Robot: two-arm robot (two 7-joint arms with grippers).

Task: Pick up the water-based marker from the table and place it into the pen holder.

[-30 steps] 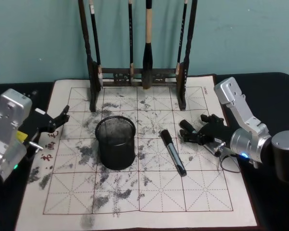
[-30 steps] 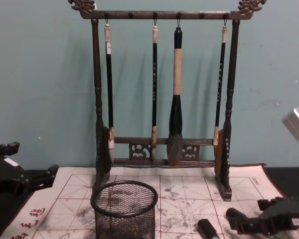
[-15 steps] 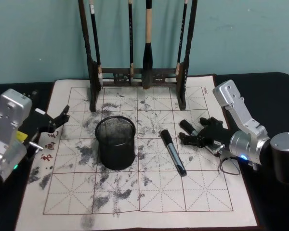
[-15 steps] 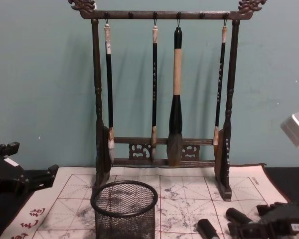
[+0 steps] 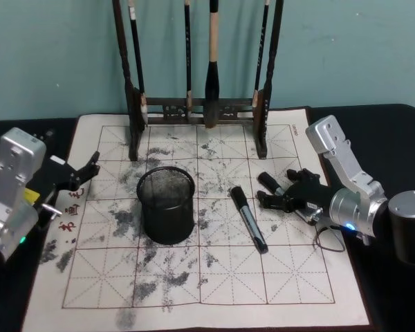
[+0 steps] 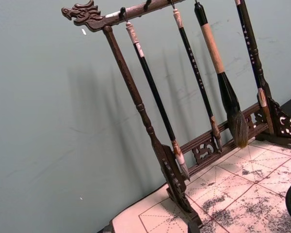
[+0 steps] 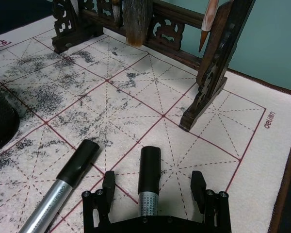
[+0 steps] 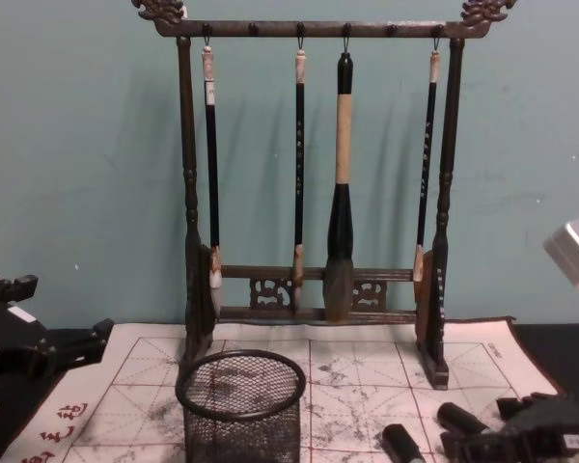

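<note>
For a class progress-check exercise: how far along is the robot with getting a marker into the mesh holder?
Done: the right pincer stands open astride a marker lying on the mat. In hand: closing on it; nothing gripped or lifted. To do: lift, carry and drop it into the pen holder, which looks empty. Left pincer parked at the mat's left edge.

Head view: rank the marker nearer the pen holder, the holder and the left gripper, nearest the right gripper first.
1. That marker, just left of the right gripper.
2. Pen holder, further left.
3. Left gripper, far left.
</note>
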